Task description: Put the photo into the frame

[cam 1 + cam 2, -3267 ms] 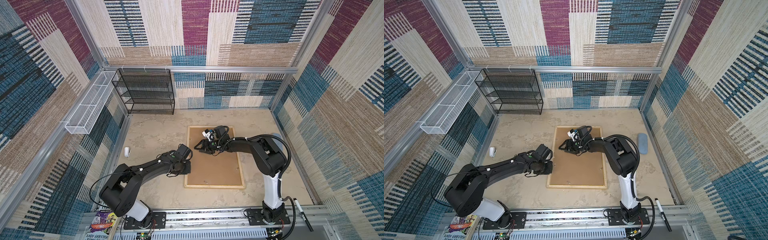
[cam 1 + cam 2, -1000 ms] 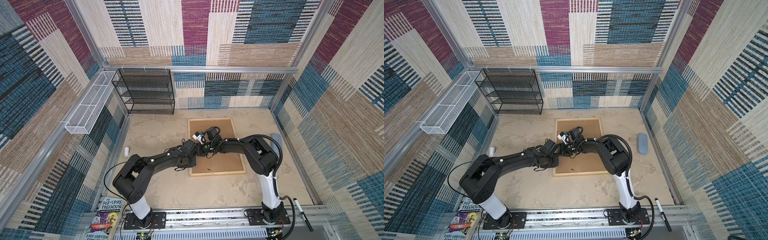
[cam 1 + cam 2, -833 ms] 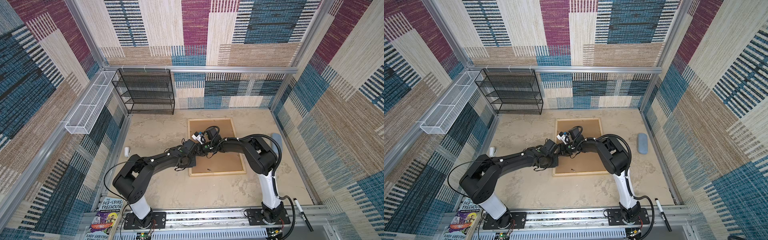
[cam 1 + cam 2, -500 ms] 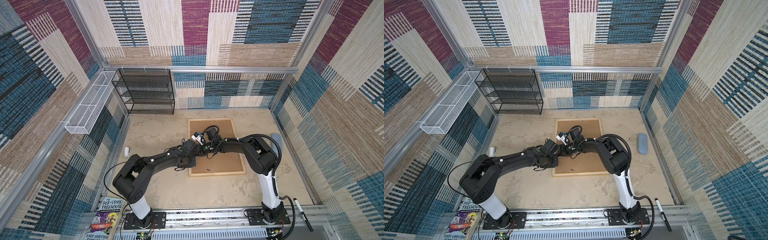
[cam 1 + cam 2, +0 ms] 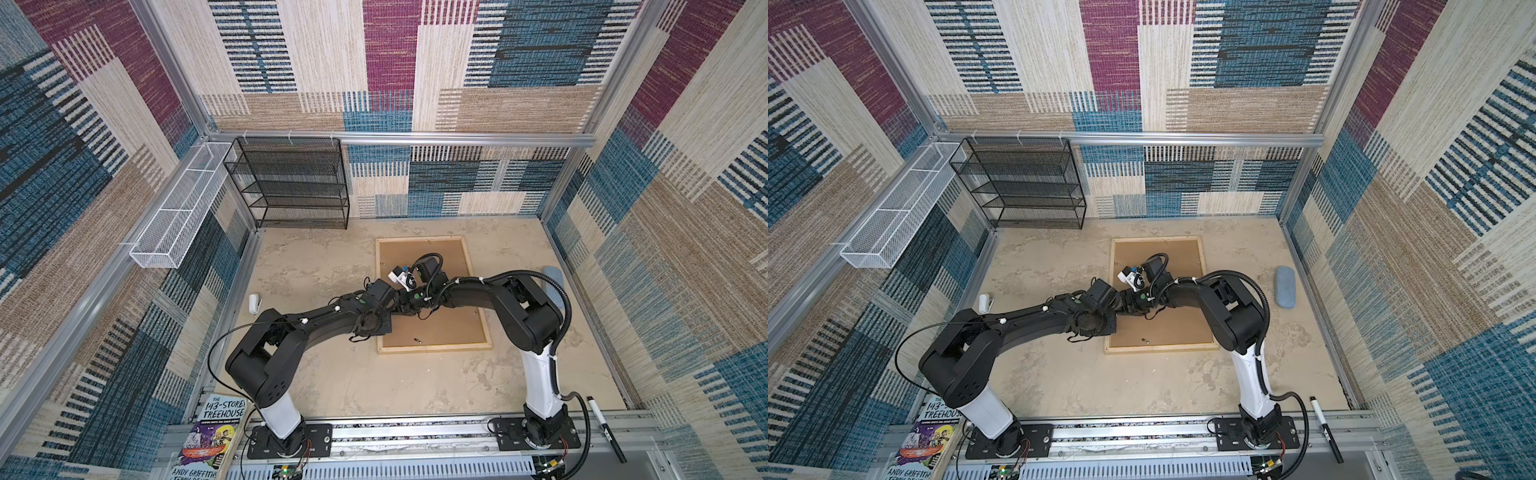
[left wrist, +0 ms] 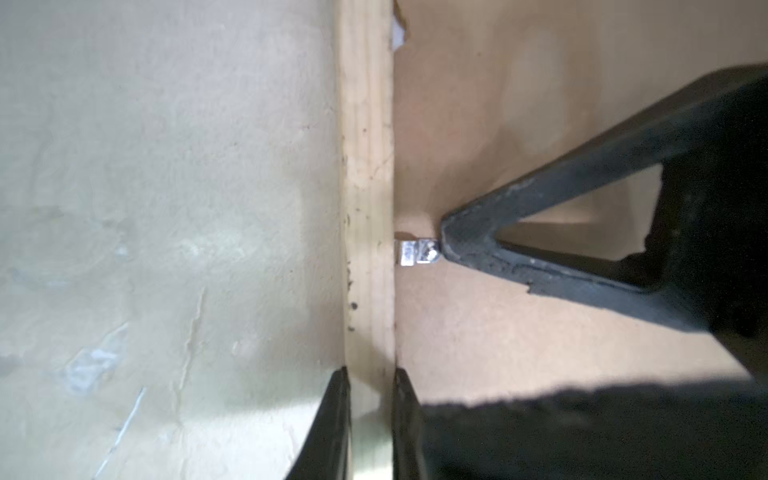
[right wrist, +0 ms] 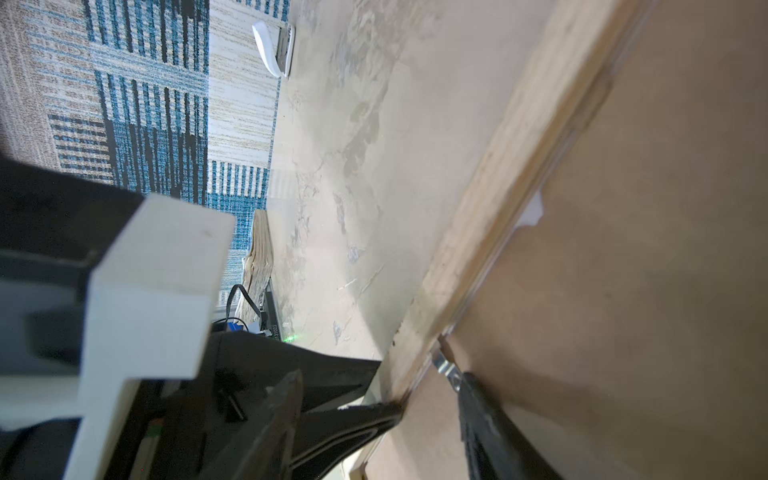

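The frame (image 5: 432, 348) (image 5: 1160, 348) lies back-up on the table in both top views, pale wood rails around a brown hardboard backing (image 5: 444, 328). My left gripper (image 6: 368, 376) (image 5: 388, 311) is shut on the frame's left rail (image 6: 368, 166), one finger on each side. Just beyond it my right gripper (image 7: 432, 395) (image 5: 402, 307) stands open over the backing. One of its fingertips (image 6: 451, 241) touches a small metal tab (image 6: 415, 252) (image 7: 446, 368) at the rail's inner edge. The photo is hidden. A white sliver (image 7: 534, 212) shows at a notch in the backing, and I cannot tell what it is.
A black mesh rack (image 5: 291, 183) stands at the back left, with a white wire basket (image 5: 174, 208) on the left wall. A small white object (image 5: 254, 303) lies left of the frame, a blue-grey pad (image 5: 1285, 286) right of it. A marker (image 5: 602, 428) and a book (image 5: 216, 432) lie at the front.
Since the oldest frames the frame has slid toward the back wall and both grippers have come together at its left rail. Over the last second only my right arm visibly moves, slightly.
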Robot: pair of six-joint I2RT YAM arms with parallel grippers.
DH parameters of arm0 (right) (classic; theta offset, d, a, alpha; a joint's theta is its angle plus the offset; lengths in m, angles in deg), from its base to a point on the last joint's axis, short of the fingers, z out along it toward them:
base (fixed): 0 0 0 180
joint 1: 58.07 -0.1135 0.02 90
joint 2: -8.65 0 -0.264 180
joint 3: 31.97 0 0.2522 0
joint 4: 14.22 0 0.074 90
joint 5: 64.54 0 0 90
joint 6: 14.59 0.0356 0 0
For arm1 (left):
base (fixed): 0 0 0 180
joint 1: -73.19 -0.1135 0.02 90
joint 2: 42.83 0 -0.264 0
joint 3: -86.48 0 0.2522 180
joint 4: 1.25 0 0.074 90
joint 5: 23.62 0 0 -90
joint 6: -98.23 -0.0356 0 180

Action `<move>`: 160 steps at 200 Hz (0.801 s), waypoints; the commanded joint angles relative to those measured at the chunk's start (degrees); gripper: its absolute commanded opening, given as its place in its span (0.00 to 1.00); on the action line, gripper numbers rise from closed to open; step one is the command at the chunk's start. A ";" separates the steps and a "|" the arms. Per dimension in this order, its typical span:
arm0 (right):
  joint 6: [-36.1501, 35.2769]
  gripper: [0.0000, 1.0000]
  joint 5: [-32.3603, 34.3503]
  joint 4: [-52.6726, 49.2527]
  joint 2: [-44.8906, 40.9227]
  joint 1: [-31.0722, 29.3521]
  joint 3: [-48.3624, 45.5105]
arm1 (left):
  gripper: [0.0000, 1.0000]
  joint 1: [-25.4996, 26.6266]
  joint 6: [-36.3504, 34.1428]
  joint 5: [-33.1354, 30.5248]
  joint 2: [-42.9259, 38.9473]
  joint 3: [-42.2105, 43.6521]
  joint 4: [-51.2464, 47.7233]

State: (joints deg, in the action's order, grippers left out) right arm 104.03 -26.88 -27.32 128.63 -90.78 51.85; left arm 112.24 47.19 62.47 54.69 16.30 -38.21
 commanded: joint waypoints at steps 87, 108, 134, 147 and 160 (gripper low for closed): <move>15.67 0.62 -0.30 10.67 1.04 -0.18 -3.24 | 0.00 -0.02 -3.36 0.17 0.32 0.78 -0.88; 17.17 0.62 1.03 11.67 1.19 -0.16 -3.65 | 0.00 -0.02 -3.55 0.65 0.18 1.12 -0.35; 18.07 0.62 1.91 12.59 1.19 -0.16 -4.23 | 0.00 -0.02 -3.76 0.91 -0.02 1.31 -0.15; 18.40 0.62 2.07 12.71 1.38 -0.16 -4.15 | 0.00 -0.02 -3.93 1.21 -0.20 1.48 0.15; 18.57 0.62 2.15 12.73 1.69 -0.16 -3.93 | 0.00 -0.07 -4.07 1.50 -0.31 1.58 0.57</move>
State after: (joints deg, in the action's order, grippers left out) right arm 121.03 -28.04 -14.58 129.53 -90.93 47.85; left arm 112.24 47.06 62.69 54.14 17.30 -36.92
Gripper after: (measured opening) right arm 0.624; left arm 0.182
